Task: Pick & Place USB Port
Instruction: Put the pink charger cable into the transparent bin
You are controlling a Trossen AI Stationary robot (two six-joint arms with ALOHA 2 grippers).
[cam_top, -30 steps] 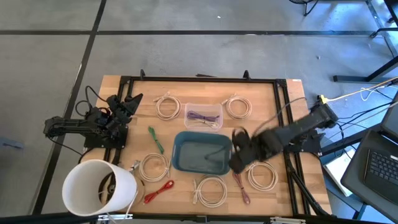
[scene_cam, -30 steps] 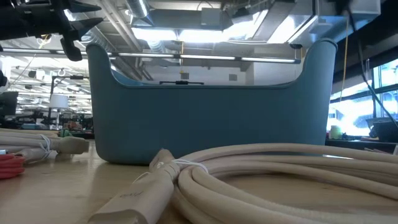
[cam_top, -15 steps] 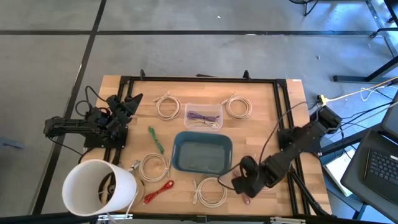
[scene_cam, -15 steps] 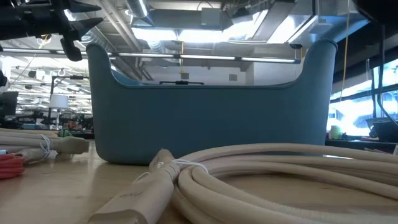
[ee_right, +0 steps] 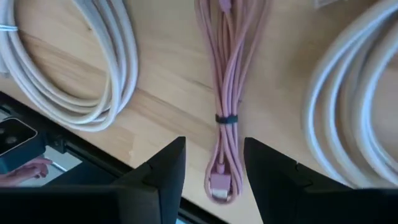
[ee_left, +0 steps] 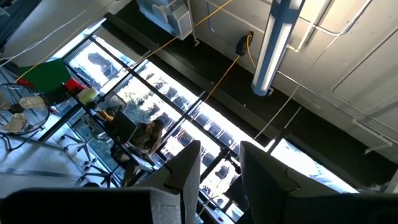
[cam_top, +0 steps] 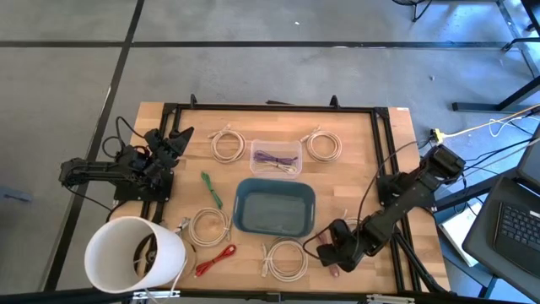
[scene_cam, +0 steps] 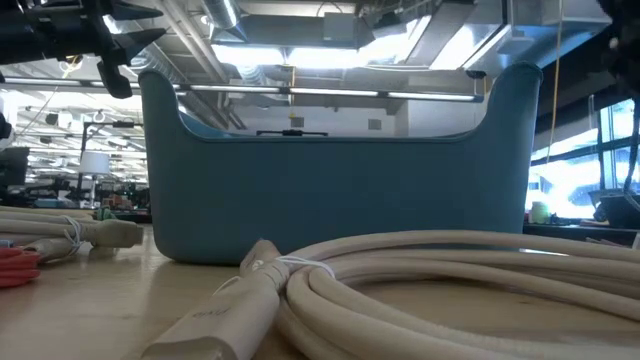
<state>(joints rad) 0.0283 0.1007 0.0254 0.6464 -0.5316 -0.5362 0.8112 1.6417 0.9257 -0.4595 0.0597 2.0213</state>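
Pink cable (ee_right: 224, 99), bundled and tied, is seen lying on the wooden table (cam_top: 354, 135) near its front edge, between two white coils. The right gripper (ee_right: 214, 168) is poised just above it, fingers apart and empty, so the approach seems underway. Next, lowering and closing are called for. The left gripper (ee_left: 217, 171) is parked aside, slightly parted.

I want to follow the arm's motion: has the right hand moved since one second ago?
Yes. In the high view the right hand has moved from beside the blue bin toward the table's near edge, and now hangs open over the pink cable.
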